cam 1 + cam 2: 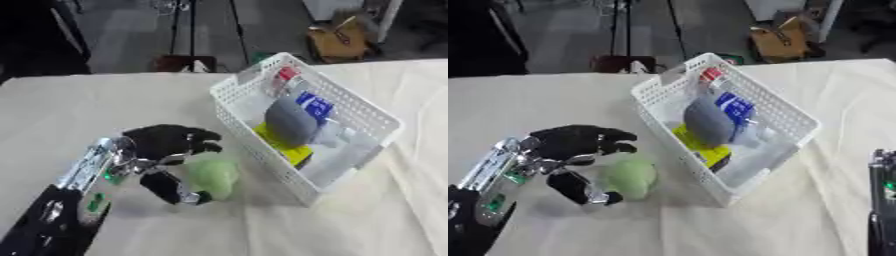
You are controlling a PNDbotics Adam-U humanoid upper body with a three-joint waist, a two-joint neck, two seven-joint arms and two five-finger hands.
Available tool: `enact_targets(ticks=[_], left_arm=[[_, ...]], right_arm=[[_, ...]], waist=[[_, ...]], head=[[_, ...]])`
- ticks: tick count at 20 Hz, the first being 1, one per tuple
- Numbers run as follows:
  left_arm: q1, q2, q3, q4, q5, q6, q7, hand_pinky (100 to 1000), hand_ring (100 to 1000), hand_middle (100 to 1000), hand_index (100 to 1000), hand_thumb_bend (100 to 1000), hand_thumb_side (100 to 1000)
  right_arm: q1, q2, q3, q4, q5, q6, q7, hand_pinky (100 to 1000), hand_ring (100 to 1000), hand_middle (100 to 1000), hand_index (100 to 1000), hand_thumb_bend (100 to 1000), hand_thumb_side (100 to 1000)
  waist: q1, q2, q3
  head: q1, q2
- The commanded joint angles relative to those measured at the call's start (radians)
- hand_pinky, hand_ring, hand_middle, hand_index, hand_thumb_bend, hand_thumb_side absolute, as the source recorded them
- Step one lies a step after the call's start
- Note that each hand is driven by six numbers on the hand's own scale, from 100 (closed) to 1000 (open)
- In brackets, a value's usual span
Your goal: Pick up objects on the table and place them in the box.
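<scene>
Left eye view: left hand (166, 145) around green object (213, 176), beside full white basket (234, 116).

Soft, even light, faint shadows, and a slight blur across both views.

The bench (105, 105) lies bare across the left and upper left of the frame, and again right of the basket (234, 115). The basket, angled at centre right, is crowded with items, with some free room at its near end. The left hand (166, 142) and a green ball (213, 176) stand just beside the basket's near wall.
</scene>
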Motion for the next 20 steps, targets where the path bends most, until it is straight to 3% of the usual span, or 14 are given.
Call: enact_targets(ticks=[1,11,16,19,20], left_arm=[[-0.013,0.005,0.011,0.009,-0.017,-0.043,-0.04,889,1000,1000,1000,456,821],[-0.022,-0.015,0.021,0.082,-0.063,-0.031,-0.011,883,1000,1000,1000,403,837],[-0.028,-0.023,0.025,0.103,-0.092,-0.017,0.034,869,995,1000,1000,279,797],[-0.03,-0.023,0.024,0.104,-0.127,-0.008,0.076,862,995,999,1000,262,780],[-0.03,-0.024,0.023,0.104,-0.139,-0.007,0.09,856,992,993,993,213,750]], right_arm=[[-0.013,-0.008,-0.002,-0.017,-0.009,-0.001,-0.004,766,699,616,775,100,916],[-0.017,-0.007,-0.002,-0.017,-0.012,0.0,-0.004,768,699,615,775,100,918],[-0.018,-0.007,-0.001,-0.017,-0.015,0.001,-0.003,769,699,615,775,100,916],[-0.019,-0.008,-0.002,-0.017,-0.016,0.001,-0.002,769,699,615,775,100,917],[-0.019,-0.008,-0.002,-0.017,-0.017,0.001,-0.002,769,699,615,774,100,916]], waist=[[-0.003,-0.015,-0.004],[-0.005,-0.008,-0.016],[-0.007,-0.004,-0.021],[-0.007,-0.002,-0.023],[-0.007,-0.002,-0.023]], head=[[0.002,-0.009],[0.009,-0.017],[0.013,-0.021],[0.014,-0.022],[0.014,-0.023]])
